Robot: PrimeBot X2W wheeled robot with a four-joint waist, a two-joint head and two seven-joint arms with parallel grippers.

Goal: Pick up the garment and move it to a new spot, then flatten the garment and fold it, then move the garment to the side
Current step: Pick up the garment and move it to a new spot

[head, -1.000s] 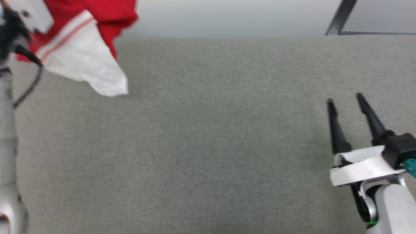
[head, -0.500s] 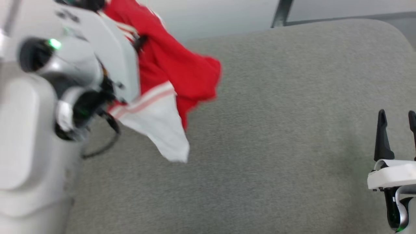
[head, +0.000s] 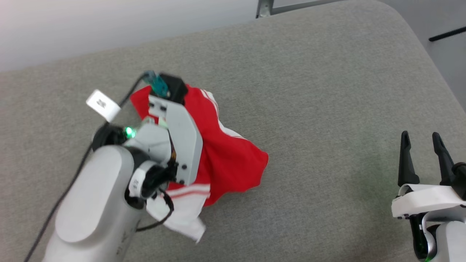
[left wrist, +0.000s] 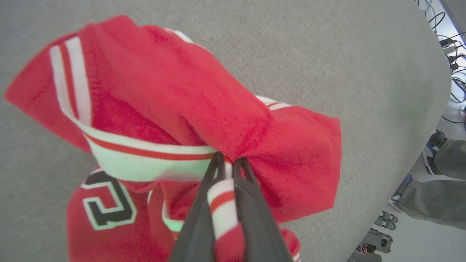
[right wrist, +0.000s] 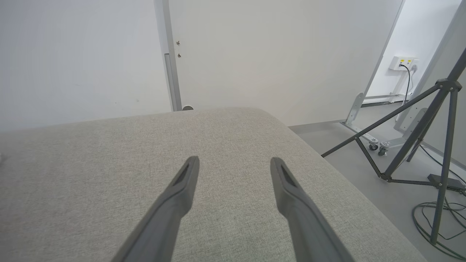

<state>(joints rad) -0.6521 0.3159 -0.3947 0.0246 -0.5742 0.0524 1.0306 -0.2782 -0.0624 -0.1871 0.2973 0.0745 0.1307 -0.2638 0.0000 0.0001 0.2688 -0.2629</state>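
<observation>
The left gripper (left wrist: 228,160), its two dark fingers drawn almost together, pinches a red-and-white striped band (left wrist: 222,203) of the red shirt (left wrist: 204,102), with the cloth caught between them. The shirt hangs bunched under the left wrist, over the left-centre of the grey cushion (head: 327,91); whether its lowest folds rest on the cushion cannot be told.

In the head view the shirt (head: 233,163) runs lengthwise from the far side towards the robot, on a slight slant. Its white sleeve end (head: 185,214) points towards the robot at the near end, and a loose red fold bulges out to the robot's right. A black number (left wrist: 105,200) outlined in white faces the left wrist camera, below a wider striped hem.

The right gripper (head: 419,134) hovers well apart at the robot's right, with fingers spread wide and nothing between them. They point across the bare cushion towards a white wall (right wrist: 255,54). A dark tripod (right wrist: 418,145) stands on the floor past the cushion's rounded corner. A person's legs (left wrist: 437,196), in grey-green trousers, show just off the cushion's edge in the left wrist view.
</observation>
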